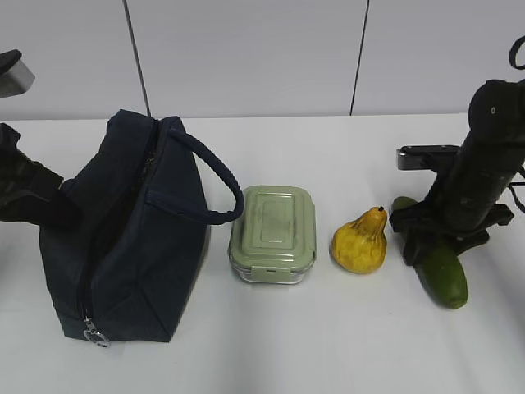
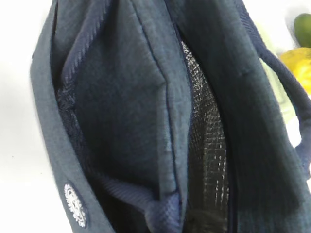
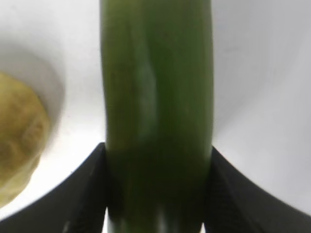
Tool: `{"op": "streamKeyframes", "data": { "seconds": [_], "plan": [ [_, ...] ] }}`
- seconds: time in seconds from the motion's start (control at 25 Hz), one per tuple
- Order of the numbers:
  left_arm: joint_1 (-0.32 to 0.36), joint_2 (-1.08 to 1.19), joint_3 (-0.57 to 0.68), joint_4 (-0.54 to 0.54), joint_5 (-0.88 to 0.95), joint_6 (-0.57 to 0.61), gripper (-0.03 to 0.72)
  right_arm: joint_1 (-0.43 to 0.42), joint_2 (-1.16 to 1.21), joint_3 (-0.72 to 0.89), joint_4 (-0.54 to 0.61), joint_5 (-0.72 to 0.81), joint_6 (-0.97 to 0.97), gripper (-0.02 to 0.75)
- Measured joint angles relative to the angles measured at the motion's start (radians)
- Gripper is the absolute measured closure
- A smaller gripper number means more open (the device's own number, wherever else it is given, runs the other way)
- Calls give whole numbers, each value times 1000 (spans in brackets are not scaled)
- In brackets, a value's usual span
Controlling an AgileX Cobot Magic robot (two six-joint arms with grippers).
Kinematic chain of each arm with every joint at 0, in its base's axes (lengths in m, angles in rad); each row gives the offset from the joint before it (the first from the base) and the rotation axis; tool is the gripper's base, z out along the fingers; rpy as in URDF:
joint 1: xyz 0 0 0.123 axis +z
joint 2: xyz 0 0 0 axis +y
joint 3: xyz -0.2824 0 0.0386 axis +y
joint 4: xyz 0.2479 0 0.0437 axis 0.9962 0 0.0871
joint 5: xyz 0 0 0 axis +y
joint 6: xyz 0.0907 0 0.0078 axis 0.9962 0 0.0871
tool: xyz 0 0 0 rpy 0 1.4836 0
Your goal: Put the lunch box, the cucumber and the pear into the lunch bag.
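Three items are not yet in the bag [image 1: 131, 238]: the box [image 1: 273, 234] at centre, the pear [image 1: 361, 242] at its 3 o'clock, the cucumber [image 1: 435, 267] beyond that. The right gripper [image 1: 439, 238] is set astride the cucumber, fingers [image 3: 87, 194] touching both flanks. The left gripper is hidden at the bag's 9 o'clock and judged shut, seemingly on fabric. The smooth cucumber could slip or pivot if lifted off-centre, and the narrow opening could catch it.
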Motion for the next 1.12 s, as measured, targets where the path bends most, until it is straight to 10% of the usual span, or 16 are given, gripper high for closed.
{"op": "streamKeyframes", "data": {
  "seconds": [0.28,0.68,1.12],
  "plan": [
    [0,0,0,2,0,0,703,0,-189,-84,46,41,-20,354],
    [0,0,0,2,-2,0,704,249,-238,-330,800,101,-427,354],
    [0,0,0,2,-2,0,704,472,14,-394,1262,-100,-776,354]
  ]
}}
